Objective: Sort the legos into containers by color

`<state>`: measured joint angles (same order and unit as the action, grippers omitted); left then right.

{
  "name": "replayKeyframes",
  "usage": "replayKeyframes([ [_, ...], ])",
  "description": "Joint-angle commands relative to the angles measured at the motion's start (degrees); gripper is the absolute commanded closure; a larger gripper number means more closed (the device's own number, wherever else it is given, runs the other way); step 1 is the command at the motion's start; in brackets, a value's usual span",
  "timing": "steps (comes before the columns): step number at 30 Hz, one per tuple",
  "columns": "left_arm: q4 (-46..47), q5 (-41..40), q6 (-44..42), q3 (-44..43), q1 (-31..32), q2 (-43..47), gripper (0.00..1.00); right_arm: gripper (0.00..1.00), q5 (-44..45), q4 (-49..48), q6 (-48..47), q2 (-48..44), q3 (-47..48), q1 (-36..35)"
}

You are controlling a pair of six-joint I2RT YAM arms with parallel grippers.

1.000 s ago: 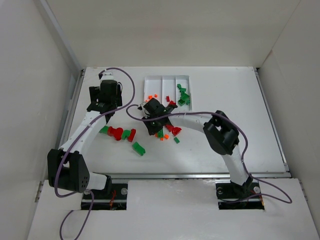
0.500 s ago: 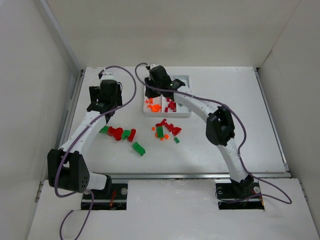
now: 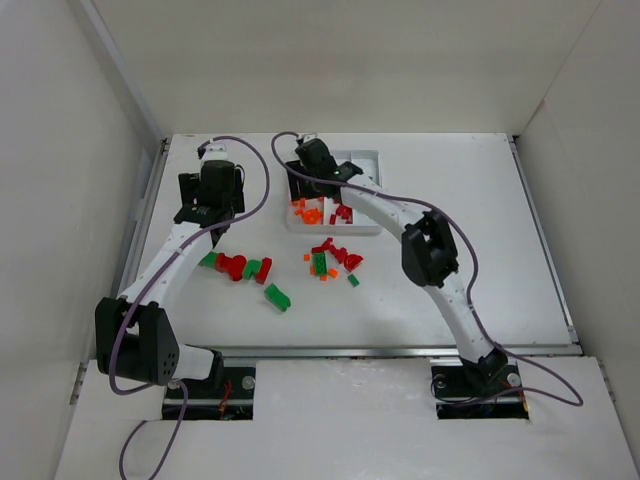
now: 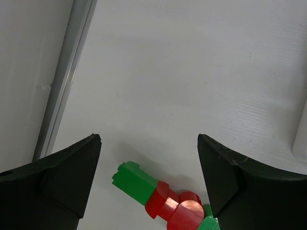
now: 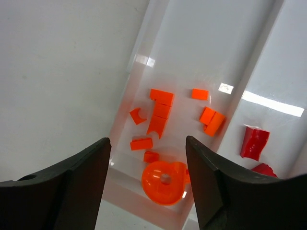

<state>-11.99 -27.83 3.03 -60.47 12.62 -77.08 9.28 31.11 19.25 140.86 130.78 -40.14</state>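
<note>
The white tray (image 3: 366, 163) of containers lies at the table's back middle. My right gripper (image 3: 306, 172) hovers over its left compartment (image 5: 211, 43), open and holding nothing (image 5: 147, 140). Below it lie several orange legos (image 5: 160, 110) and a round orange piece (image 5: 165, 182); red legos (image 5: 254, 141) lie in the middle compartment. The arm hides the right compartment. My left gripper (image 3: 207, 222) hangs open (image 4: 148, 137) above a joined green (image 4: 136, 182) and red (image 4: 175, 208) lego cluster (image 3: 240, 267) on the table.
A loose pile of red, green and orange legos (image 3: 330, 260) lies just in front of the tray. A single green brick (image 3: 277, 297) lies nearer the bases. A metal rail (image 4: 67, 76) runs along the table's left edge.
My right gripper went from the loose pile up to the tray's left compartment and opened; the round orange piece now lies in that compartment. The left arm has not moved.
</note>
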Motion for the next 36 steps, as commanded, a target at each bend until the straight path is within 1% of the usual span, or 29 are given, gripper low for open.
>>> replayKeyframes([
  [1, 1.53, -0.11, -0.13, 0.35, -0.23, 1.14, 0.21, 0.3, 0.57, -1.84, -1.75, -7.58, -2.51, -0.29],
  [3, 1.53, -0.11, -0.65, 0.35, -0.23, 1.14, 0.21, 0.3, 0.04, -4.03, -3.15, -11.29, -7.97, -1.07],
  [4, 1.53, -0.11, -0.65, 0.35, -0.23, 1.14, 0.21, 0.3, 0.04, -4.74, -4.03, -14.87, -13.83, -1.6],
  [5, 1.53, -0.11, -0.65, 0.35, -0.23, 1.14, 0.21, 0.3, 0.04, -5.27, -6.13, -16.39, -16.41, -2.13],
  [6, 1.53, -0.11, -0.65, 0.35, -0.23, 1.14, 0.21, 0.32, 0.04, -5.27, -7.19, -17.62, -18.78, -2.66],
  [8, 1.53, -0.11, -0.65, 0.35, -0.23, 1.14, 0.21, 0.35, -2.85, -4.75, -9.39, -19.12, -23.0, -4.5],
  [10, 1.53, -0.11, -0.65, 0.35, -0.23, 1.14, 0.21, 0.45, -5.83, -1.43, -11.33, -18.43, -23.55, -6.43],
  [12, 1.53, 0.41, -0.65, 0.35, -0.23, 1.14, 0.21, 0.54, -5.85, 0.08, -12.03, -16.59, -24.16, -7.75],
  [13, 1.53, 0.41, -0.65, 0.35, -0.23, 1.14, 0.21, 0.56, -5.85, 0.09, -12.04, -16.06, -24.17, -8.37],
  [20, 1.53, 0.41, -0.65, 0.35, -0.23, 1.67, 0.21, 0.56, -4.36, 1.14, -11.51, -13.42, -24.17, -9.61],
  [25, 1.53, 0.41, -0.65, 0.35, 0.3, 1.67, 0.21, 0.54, -3.13, 4.47, -11.51, -10.87, -24.17, -9.61],
  [30, 1.53, 0.41, -0.65, 0.35, 0.3, 2.2, 0.21, 0.54, -2.07, 5.1, -10.46, -10.25, -27.85, -9.61],
  [31, 1.53, 0.41, -0.65, 0.35, 0.3, 2.2, 0.21, 0.53, -2.07, 5.1, -10.46, -11.03, -28.47, -9.61],
  [33, 1.53, 0.41, -0.65, 0.35, 0.3, 2.2, 0.21, 0.53, -2.07, 4.58, -10.46, -11.57, -30.23, -9.61],
  [36, 1.53, 0.41, -0.65, 0.35, 0.3, 2.2, 0.21, 0.53, -3.3, 4.57, -9.93, -12.1, -31.28, -10.13],
])
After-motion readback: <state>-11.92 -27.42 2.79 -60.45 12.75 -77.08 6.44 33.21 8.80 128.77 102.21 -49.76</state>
